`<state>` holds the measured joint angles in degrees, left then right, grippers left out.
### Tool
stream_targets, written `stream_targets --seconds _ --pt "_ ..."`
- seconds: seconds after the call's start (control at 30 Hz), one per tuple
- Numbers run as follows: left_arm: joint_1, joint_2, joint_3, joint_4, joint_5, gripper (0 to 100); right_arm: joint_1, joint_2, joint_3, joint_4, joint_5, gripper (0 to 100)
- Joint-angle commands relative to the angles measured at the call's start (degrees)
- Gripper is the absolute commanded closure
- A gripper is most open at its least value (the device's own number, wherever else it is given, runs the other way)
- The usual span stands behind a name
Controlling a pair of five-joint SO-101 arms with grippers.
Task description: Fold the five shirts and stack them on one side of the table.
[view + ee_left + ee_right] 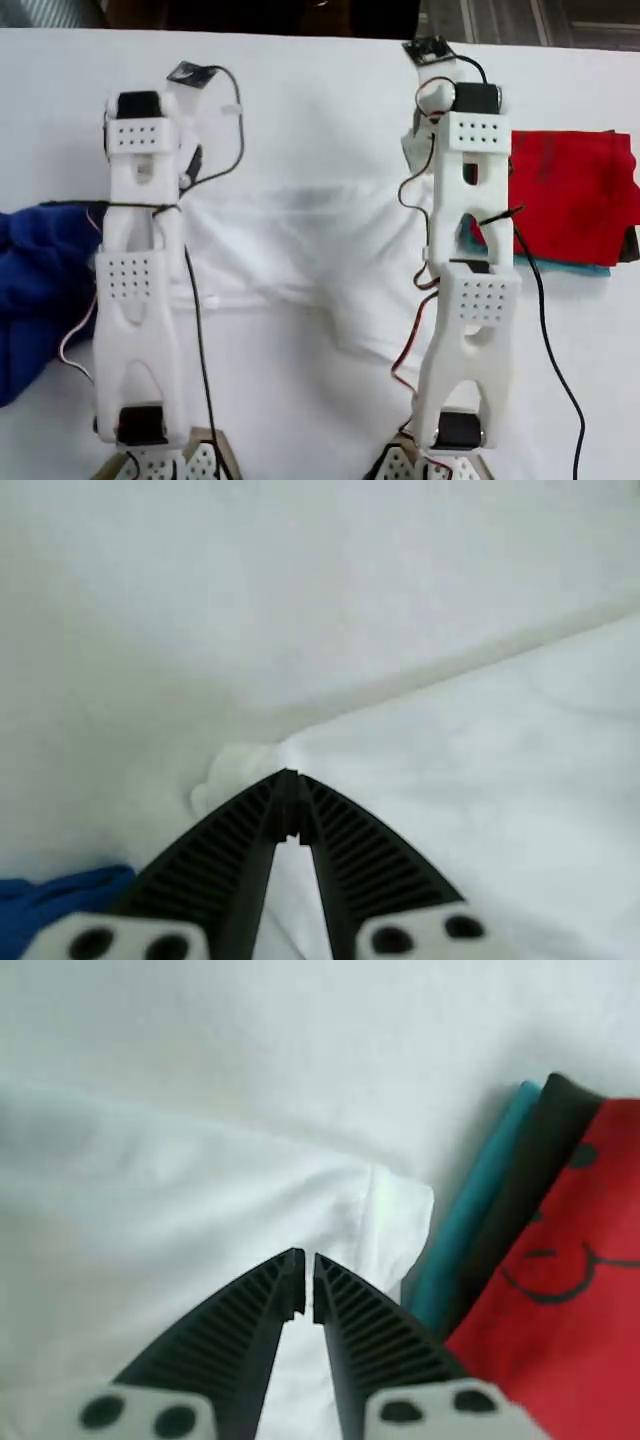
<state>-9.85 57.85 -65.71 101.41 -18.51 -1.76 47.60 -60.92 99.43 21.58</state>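
A white shirt (310, 250) lies spread on the white table between my two arms. My left gripper (288, 782) is shut at the shirt's far left corner, where a small bunch of white cloth (225, 778) sits at its tips. My right gripper (302, 1265) is shut on the white shirt (200, 1210) near its far right corner, close to a folded stack. That stack has a red shirt (575, 195) on top, with a black one (535, 1190) and a teal one (475, 1220) under it. A crumpled blue shirt (35, 280) lies at the left edge.
The white table (320, 90) stretches bare beyond the shirt. Cables (545, 310) hang along both arms. The red stack sits right beside the right arm, and the blue shirt (60, 895) touches the left arm's side.
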Motion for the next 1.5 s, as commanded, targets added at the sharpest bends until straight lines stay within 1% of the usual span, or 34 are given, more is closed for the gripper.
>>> stream_targets --seconds 0.0,0.1,0.23,0.37,0.43,0.5,0.63,0.73,0.8,0.87,0.97,1.07,1.17,1.27,1.37,1.47 --pt "2.7 -13.3 14.0 1.1 -0.3 97 0.2 -3.1 -2.0 1.9 -0.1 97.8" --pt "4.0 -22.5 27.8 -2.2 -0.4 97 0.3 -8.3 1.9 1.9 -0.1 97.8" --pt "4.0 -35.4 50.3 -13.6 -0.4 97 -0.6 -18.2 13.5 1.9 -0.1 97.8" --pt "4.1 -47.6 75.6 -27.3 -2.6 97 -3.1 -28.7 29.1 0.3 0.0 97.8" --pt "3.6 -52.1 84.8 -32.4 -3.0 97 -4.9 -34.2 39.0 -2.2 0.1 97.8" --pt "3.6 -54.3 90.7 -35.1 -3.0 97 -7.1 -40.2 50.1 -7.0 1.4 97.8" --pt "3.6 -54.6 96.1 -35.7 -3.1 97 -11.4 -53.1 75.3 -20.8 1.9 97.8" --pt "3.6 -54.6 97.9 -35.7 -3.2 97 -13.0 -59.4 92.2 -31.3 1.9 97.8" --pt "3.6 -54.5 99.1 -35.7 -3.3 97 -12.9 -61.1 100.0 -37.0 2.0 97.8" --pt "3.5 -54.5 100.4 -35.7 -4.8 97 -12.6 -60.8 105.0 -40.2 2.4 97.8" --pt "0.4 -54.6 101.4 -35.6 -6.0 97 -12.8 -60.0 109.4 -40.7 4.7 97.8" --pt "-5.0 -54.6 101.0 -35.2 -6.8 97 -12.1 -60.3 113.0 -40.6 5.3 97.8" --pt "-8.2 -54.6 101.0 -35.3 -12.2 97 -11.5 -60.4 116.0 -40.8 8.9 97.8" --pt "-8.7 -54.6 101.1 -35.2 -15.3 97 -11.2 -60.4 116.6 -40.8 10.4 97.8" --pt "-7.4 -55.0 100.9 -35.7 -15.3 97 -11.3 -62.1 114.3 -40.5 10.3 97.8" --pt "-4.8 -55.0 99.1 -35.0 -15.1 97 -11.4 -67.2 111.2 -38.4 10.1 97.8"
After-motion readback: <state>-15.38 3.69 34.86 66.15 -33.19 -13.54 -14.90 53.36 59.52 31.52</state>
